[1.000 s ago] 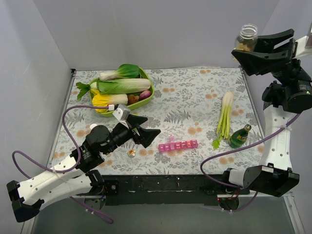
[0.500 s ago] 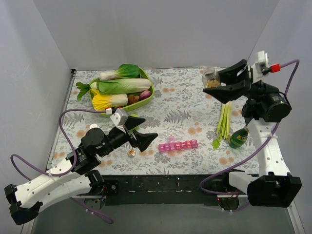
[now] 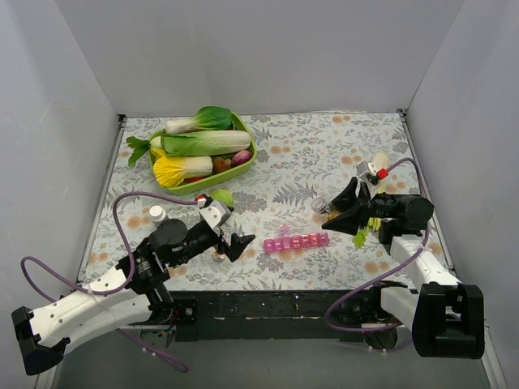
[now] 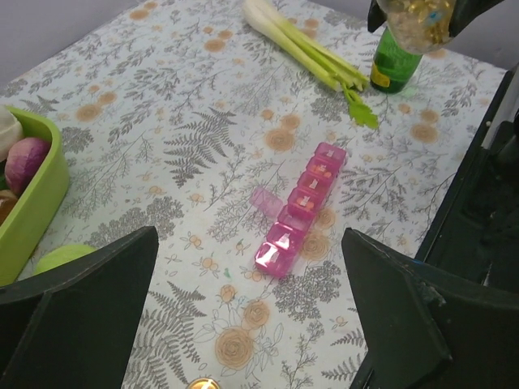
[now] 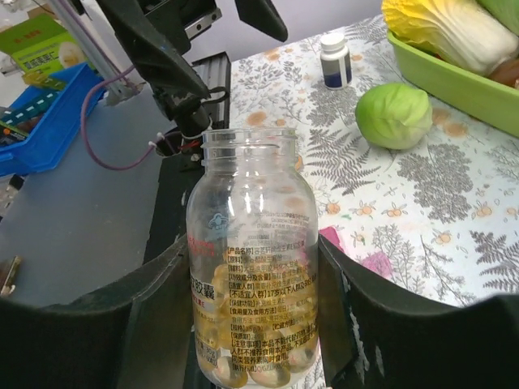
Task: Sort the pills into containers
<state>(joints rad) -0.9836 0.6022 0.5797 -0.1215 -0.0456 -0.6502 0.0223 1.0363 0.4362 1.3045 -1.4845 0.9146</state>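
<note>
Right gripper holding clear uncapped bottle, jaws pressing its sides, just right of pink pill-box strip, raised off desk. Amber pills lying in bottle's lower part. Left gripper hanging just left of pill-box strip, jaws spread wide, gripping nothing. Pill-box strip lying flat on desk, one cell lid hinged open on far side.

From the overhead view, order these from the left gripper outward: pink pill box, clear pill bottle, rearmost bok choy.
1. Pink pill box, just right of the left gripper.
2. Clear pill bottle, farther right.
3. Rearmost bok choy, far back.
</note>
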